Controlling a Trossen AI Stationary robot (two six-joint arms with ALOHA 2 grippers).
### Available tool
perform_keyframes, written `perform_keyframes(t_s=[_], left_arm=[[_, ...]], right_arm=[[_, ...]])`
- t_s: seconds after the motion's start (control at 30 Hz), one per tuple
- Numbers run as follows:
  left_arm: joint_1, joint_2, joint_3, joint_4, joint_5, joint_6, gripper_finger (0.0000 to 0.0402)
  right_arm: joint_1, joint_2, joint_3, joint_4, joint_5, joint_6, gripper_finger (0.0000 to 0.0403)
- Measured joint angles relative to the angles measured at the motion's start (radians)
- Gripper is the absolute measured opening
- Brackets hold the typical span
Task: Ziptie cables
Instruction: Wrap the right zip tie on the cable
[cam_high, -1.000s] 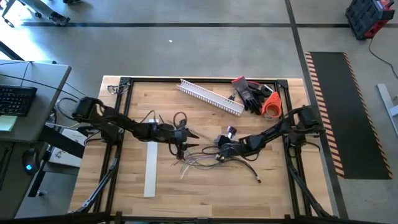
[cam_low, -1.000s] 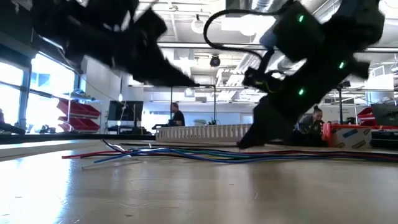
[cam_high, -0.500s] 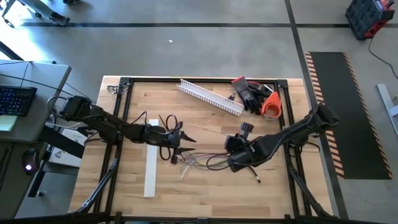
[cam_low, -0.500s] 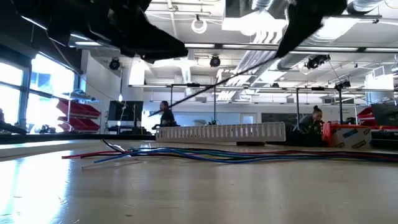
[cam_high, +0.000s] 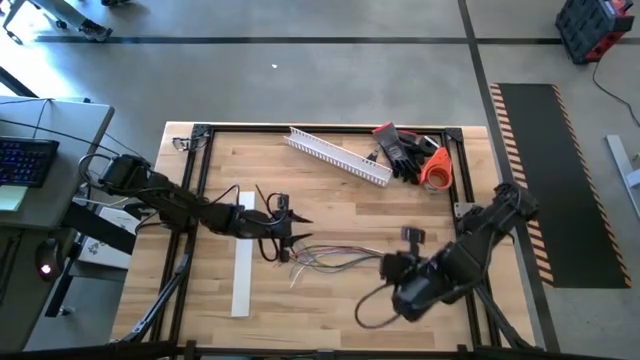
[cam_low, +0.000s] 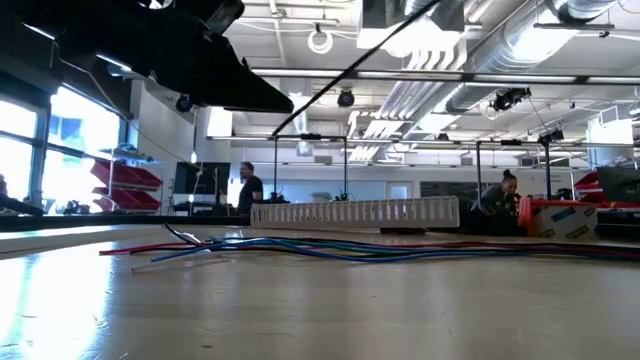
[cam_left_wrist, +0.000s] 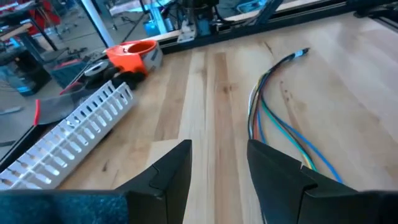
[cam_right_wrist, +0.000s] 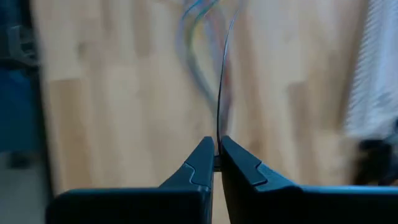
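Your right gripper (cam_right_wrist: 217, 163) has its fingers pinched together on a single thin dark wire (cam_right_wrist: 219, 93), which runs taut from the fingertips out toward the rest of the bundle. In the high view that gripper (cam_high: 392, 268) sits toward four o'clock on the wooden table (cam_high: 330, 300), near the front right, with a dark loop of cable curling just in front of it.

Your left gripper (cam_left_wrist: 217, 163) hangs above the tabletop with its fingers apart and nothing between them. From above you find it (cam_high: 297, 228) just left of centre, pointing toward three o'clock.

The cables (cam_high: 330, 260) lie loose on the wood near the middle, fanned out between the two grippers; their near ends spread just beside your left gripper. In the low view they (cam_low: 330, 247) stretch flat across the table, red, blue and green strands side by side.

The white slotted channel (cam_high: 338, 157) rests at twelve o'clock, tilted, with dark gloves (cam_high: 402, 150) and an orange object (cam_high: 436, 168) at about one o'clock. A flat white strip (cam_high: 242, 255) lies at eight o'clock, running from back to front.
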Motion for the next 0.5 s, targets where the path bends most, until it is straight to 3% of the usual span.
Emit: perform_keyframes(t_s=[0.3,0.5], left_arm=[[-0.005,0.0,0.0,0.043,-0.02,0.001,0.014],[-0.004,0.07,0.01,0.183,0.101,0.042,0.014]], right_arm=[[0.122,0.091,0.072,-0.013,-0.226,0.285,0.0],[0.17,0.112,0.071,-0.016,-0.357,0.496,0.0]])
